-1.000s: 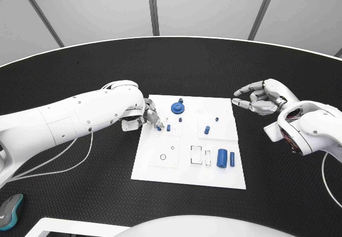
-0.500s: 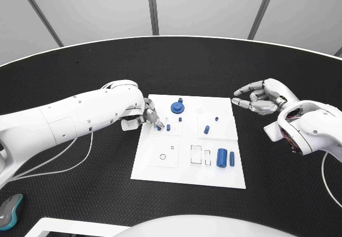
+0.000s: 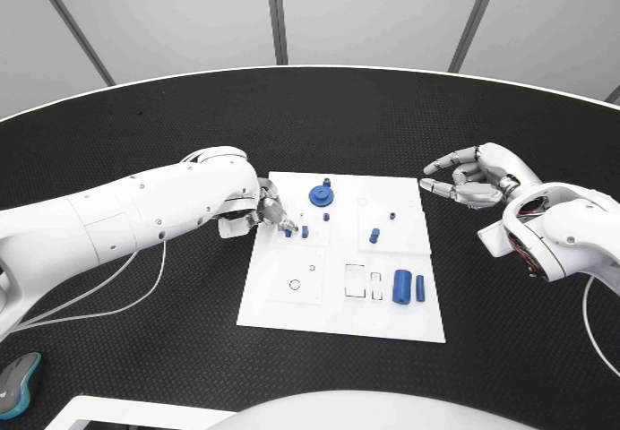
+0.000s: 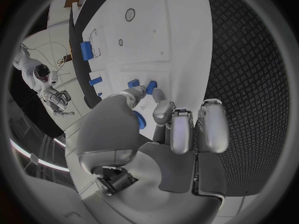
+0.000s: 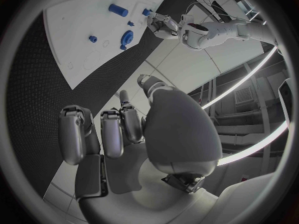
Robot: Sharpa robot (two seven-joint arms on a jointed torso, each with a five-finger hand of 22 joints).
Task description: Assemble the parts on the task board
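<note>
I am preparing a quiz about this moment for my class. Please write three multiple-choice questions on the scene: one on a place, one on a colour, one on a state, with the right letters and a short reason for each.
1. Where is the left hand?
A. at the board's left edge, by small upright parts
B. over the board's near right corner
C. off the table

2. What colour are the parts on the board?
A. red
B. blue
C. green

3. What is the state of the right hand?
A. it holds the gear
B. it presses on the board
C. it holds nothing, off the board's right side

Answers:
1 A: in the head view its fingers reach the board's left edge beside the small pegs.
2 B: the gear and the cylinder are blue.
3 C: its fingers are curled over the black table, with nothing in them.
</note>
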